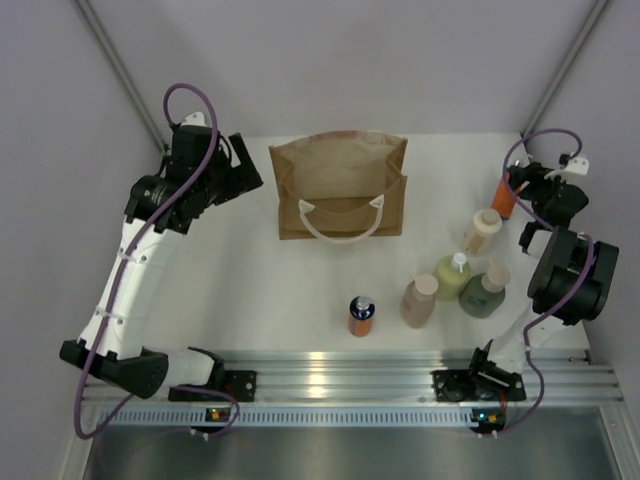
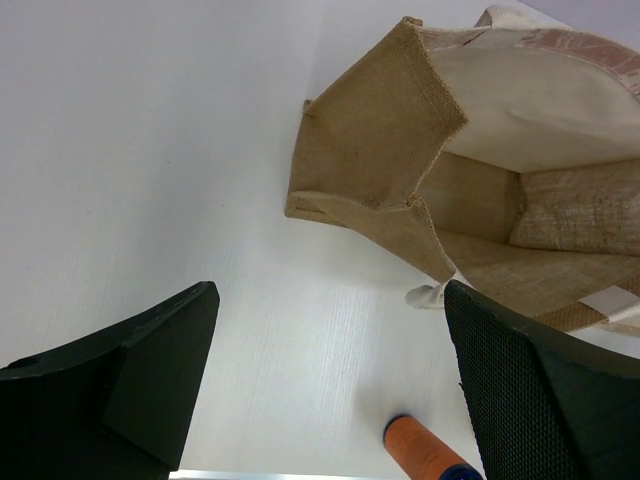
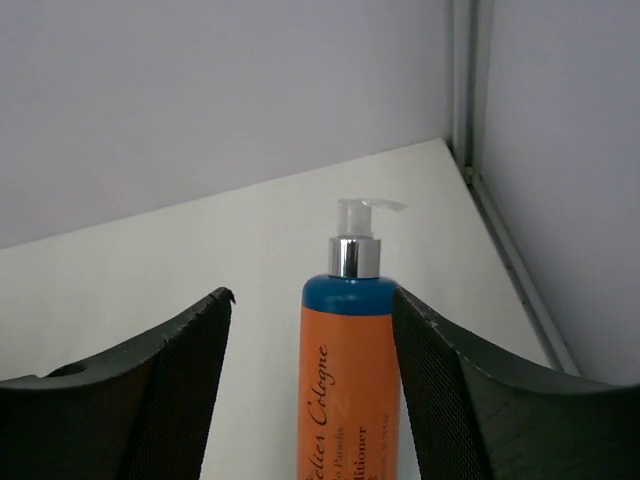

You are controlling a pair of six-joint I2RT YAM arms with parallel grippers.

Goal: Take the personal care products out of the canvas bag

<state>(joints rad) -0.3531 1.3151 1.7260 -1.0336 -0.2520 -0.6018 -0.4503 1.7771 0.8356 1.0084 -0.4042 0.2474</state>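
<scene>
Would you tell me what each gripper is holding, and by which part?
Nothing is held: the left gripper is open and empty, and the right gripper straddles the orange bottle, with a gap at one finger.

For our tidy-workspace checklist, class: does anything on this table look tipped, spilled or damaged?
Nothing stands out. All six bottles stand upright with no spill; one orange bottle stands alone mid-table, apart from the rest. The canvas bag merely has an end panel creased inward.
</scene>
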